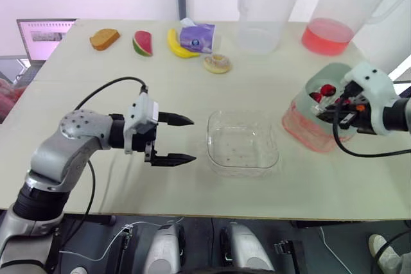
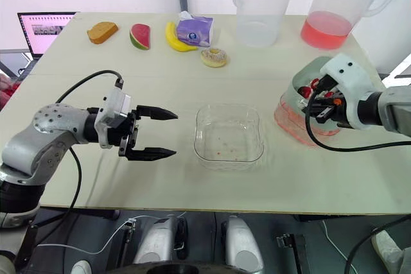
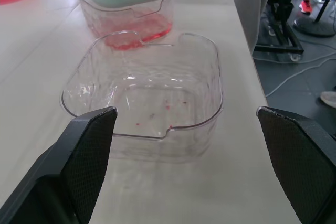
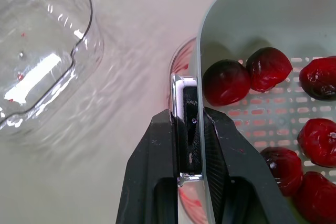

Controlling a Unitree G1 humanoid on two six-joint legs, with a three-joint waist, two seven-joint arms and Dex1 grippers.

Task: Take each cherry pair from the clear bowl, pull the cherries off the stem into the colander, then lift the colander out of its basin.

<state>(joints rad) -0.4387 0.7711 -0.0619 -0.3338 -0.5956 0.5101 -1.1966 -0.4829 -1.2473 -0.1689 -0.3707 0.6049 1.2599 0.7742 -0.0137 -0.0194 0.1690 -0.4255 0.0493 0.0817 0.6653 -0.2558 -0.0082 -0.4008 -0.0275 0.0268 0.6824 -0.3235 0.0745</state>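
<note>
Several cherries [image 4: 226, 81] are sitting in the colander [image 4: 252, 3] my right gripper [image 4: 189, 115] is clamping by the rim, left gripper [image 1: 192, 139] gaping; one-edge grip is likely risking a tilt-spill.

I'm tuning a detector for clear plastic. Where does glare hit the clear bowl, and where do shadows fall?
Right wrist view: a bright glare patch in the clear bowl, glints along its rim; soft shadow inside the colander beside the cherries. Left wrist view: faint highlights on the bowl's walls.
</note>
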